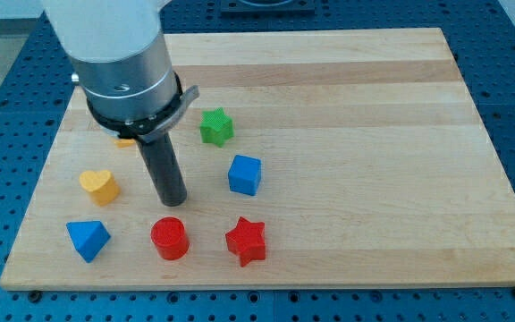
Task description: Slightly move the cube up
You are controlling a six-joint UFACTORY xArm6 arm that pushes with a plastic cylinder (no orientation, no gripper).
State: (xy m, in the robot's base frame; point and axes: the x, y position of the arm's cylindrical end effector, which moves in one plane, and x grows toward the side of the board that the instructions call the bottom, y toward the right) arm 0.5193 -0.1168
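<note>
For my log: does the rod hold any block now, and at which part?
Nothing is held. My tip touches no block; it stands above the red cylinder, left of the blue cube.

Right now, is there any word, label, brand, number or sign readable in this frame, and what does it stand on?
None: no readable text anywhere.
The blue cube, the other blocks, the wooden board and the arm's grey housing above my tip carry no lettering.

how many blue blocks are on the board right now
2. The blue cube sits mid-board, toward the view's right of my tip. The blue triangular block lies near the view's bottom-left corner. Another could hide behind the arm.
</note>
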